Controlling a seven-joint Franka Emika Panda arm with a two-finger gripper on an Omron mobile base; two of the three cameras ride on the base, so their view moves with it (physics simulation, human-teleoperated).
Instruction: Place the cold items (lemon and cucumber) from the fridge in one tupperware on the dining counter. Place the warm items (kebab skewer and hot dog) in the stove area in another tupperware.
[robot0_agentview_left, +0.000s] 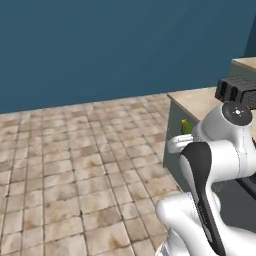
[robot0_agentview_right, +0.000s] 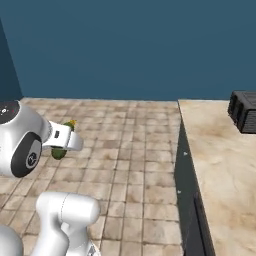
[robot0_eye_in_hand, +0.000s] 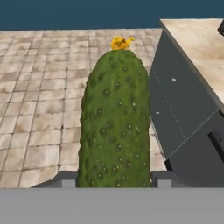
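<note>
**Cucumber in transit, no tupperware yet in sight**

A tiled floor (robot0_agentview_left: 75, 165) runs back to a plain blue wall (robot0_agentview_right: 125, 45), and a beige counter (robot0_agentview_right: 225, 165) with a dark front stands to the arm's right. The cucumber (robot0_eye_in_hand: 116, 118) is off the ground, held around its middle between the two fingers (robot0_eye_in_hand: 159, 179), which sit narrow against its sides; in the hand view it rises straight up from them, yellow blossom tip farthest from the hand. In the right base view it peeps out green behind the white gripper (robot0_agentview_right: 64, 142), above the floor and well short of the counter.

What could go wrong from here, as I judge it:

- The hold is near the middle of a long body — a quick swing or a sharp stop of the base could lever the cucumber sideways or out of the grip.
- The counter's edge lies close on the right; a wide sweep could knock a free end against it.
- If it drops, it lands on the floor and will likely roll out of reach.
- No container shows, so the base may still have driving to do, which prolongs the risk.

Count: one cucumber, one gripper, two counters, and one dark slatted appliance (robot0_agentview_right: 244, 111) on the nearer one — possibly a toaster, too cropped to be sure.
</note>
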